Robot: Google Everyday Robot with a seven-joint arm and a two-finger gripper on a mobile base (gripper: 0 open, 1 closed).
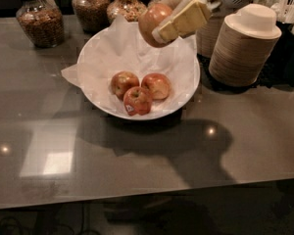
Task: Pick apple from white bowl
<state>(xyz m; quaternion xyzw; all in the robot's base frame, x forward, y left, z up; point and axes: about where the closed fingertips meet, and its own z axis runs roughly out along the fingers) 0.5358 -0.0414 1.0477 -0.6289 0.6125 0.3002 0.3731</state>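
The apple (152, 20) is reddish-orange and hangs in the air above the back of the white bowl (186, 89). My gripper (174, 18) is shut on the apple, with cream-coloured fingers (188, 19) clamped on its right side. The arm comes in from the top right. The bowl is wide, lined with crinkled white paper, and sits on the dark counter. Three other apples lie in it: one at the left (124, 83), one at the right (156, 85), and one with a white sticker (136, 101) in front.
Two stacks of beige disposable bowls (242, 48) with white lids stand right of the white bowl. Glass jars of grains (40, 19) line the counter's back edge. The glossy grey counter (137, 155) extends forward to its front edge.
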